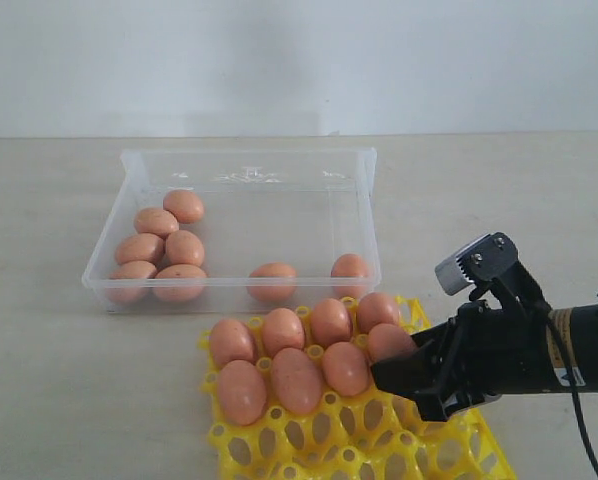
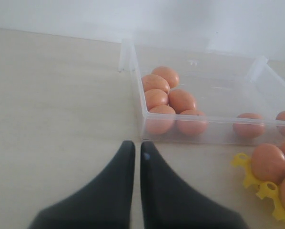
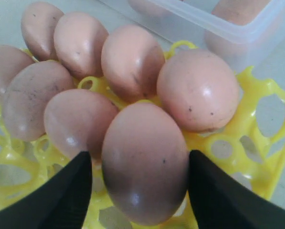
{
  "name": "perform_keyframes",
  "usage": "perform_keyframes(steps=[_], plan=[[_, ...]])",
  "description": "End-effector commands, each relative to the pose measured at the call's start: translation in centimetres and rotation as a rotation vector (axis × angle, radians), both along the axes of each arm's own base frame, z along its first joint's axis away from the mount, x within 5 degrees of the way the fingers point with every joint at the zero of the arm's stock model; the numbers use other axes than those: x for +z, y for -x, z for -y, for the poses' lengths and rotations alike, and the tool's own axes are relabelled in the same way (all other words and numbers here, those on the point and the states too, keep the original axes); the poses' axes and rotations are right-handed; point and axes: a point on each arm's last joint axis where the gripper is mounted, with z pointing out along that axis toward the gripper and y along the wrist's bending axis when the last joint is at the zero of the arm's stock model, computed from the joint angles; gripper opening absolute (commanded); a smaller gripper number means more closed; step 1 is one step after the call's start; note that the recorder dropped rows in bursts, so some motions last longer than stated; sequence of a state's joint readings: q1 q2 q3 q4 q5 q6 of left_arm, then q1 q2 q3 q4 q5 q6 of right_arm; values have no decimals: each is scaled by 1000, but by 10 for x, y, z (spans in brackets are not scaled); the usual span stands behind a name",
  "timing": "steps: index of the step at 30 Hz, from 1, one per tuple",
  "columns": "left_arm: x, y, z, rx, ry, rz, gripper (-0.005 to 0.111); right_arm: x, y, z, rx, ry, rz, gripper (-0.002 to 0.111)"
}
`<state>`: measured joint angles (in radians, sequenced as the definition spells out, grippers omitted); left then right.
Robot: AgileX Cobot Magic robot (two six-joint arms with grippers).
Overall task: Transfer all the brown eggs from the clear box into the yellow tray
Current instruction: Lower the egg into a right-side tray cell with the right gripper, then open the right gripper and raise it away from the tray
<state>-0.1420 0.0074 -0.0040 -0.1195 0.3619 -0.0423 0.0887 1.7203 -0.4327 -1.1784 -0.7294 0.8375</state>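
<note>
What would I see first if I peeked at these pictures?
The bright yellow tray at the front jumps out, with eight brown eggs sitting in its cups. The right gripper has its black jaws either side of the egg furthest right in the near row. Behind the tray, the clear box holds eight more eggs.

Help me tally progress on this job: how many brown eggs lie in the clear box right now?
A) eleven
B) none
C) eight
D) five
C: eight brown eggs lie in the clear box, six of them clustered at its left end in the exterior view and two more along its near wall.
</note>
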Motion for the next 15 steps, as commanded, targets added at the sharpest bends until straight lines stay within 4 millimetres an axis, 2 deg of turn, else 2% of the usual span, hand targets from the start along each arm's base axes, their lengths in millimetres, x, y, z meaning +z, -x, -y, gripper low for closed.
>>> perform_keyframes(steps=[1, 8, 15], plan=[[-1, -1, 0, -2, -8, 0, 4, -1, 1, 1, 3, 18, -1, 55], [-1, -1, 0, -2, -8, 0, 4, 17, 1, 5, -19, 65, 71, 56], [-1, -1, 0, -2, -8, 0, 4, 51, 3, 9, -68, 78, 203, 56]])
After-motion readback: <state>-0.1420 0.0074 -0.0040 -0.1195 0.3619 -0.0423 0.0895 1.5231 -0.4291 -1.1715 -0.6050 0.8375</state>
